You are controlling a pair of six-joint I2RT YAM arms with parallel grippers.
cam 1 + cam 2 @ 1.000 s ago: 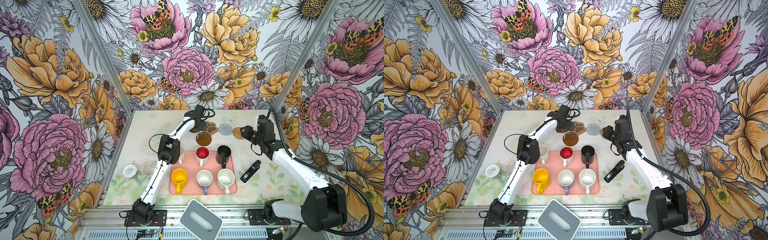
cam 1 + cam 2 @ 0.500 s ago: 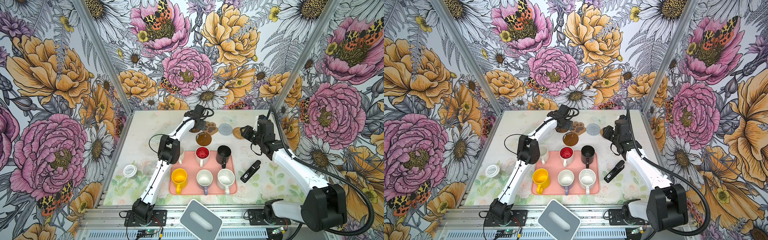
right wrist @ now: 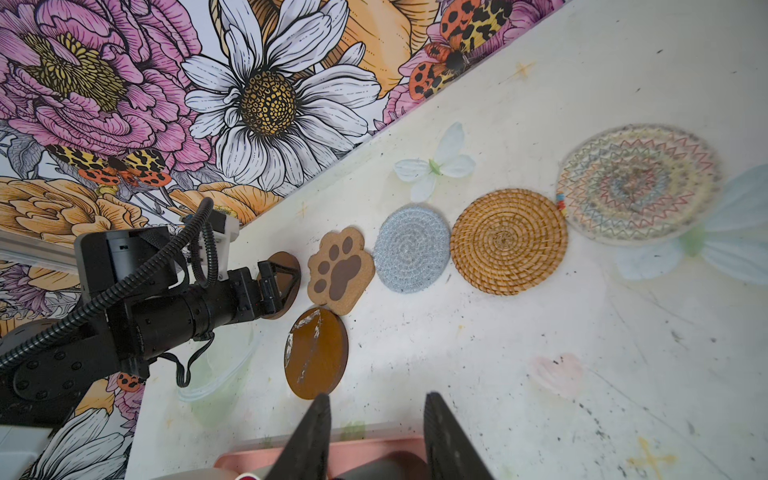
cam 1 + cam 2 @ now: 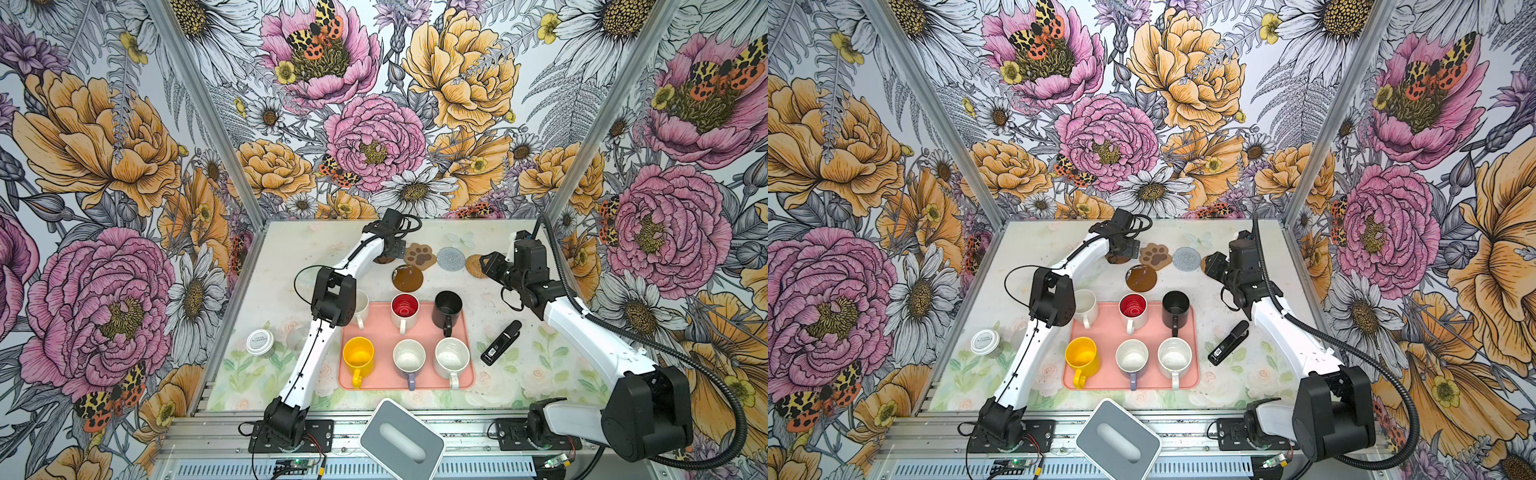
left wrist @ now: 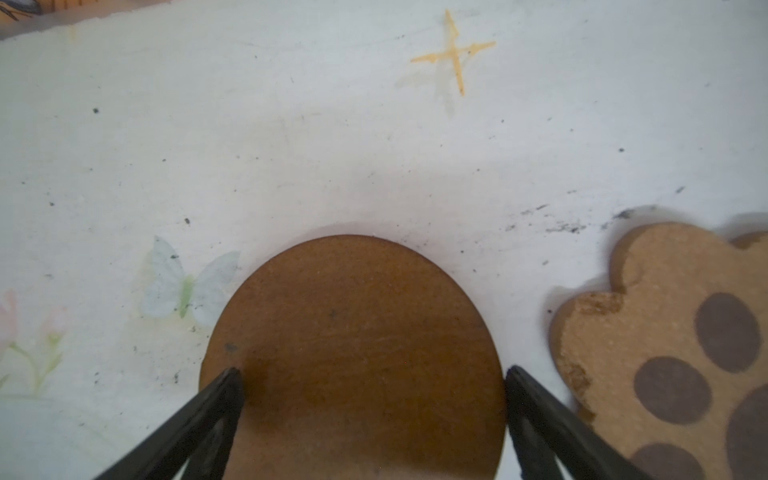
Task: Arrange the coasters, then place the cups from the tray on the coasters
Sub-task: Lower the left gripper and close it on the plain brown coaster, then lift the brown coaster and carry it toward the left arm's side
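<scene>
At the table's back, my left gripper (image 4: 390,251) (image 5: 372,370) is open, its fingers on either side of a brown disc coaster (image 5: 353,311) lying flat. Beside the disc, in a row, are the paw-print (image 4: 420,255), grey-blue (image 4: 451,259), rattan (image 4: 473,266) and multicoloured zigzag (image 3: 638,183) coasters. A glossy brown disc (image 4: 408,277) sits nearer the tray (image 4: 386,384). My right gripper (image 4: 486,264) (image 3: 377,395) hovers open and empty by the rattan coaster. The tray holds red-lined (image 4: 404,307), black (image 4: 447,307), yellow (image 4: 358,353), lavender (image 4: 409,357) and speckled (image 4: 451,355) cups. A cream cup (image 4: 359,305) stands at its left edge.
A clear jar with a white lid (image 4: 259,343) stands at the left. A black stapler-like device (image 4: 500,343) lies right of the tray. A grey-white box with an oval slot (image 4: 401,440) sits on the front rail. Flowered walls close in on three sides.
</scene>
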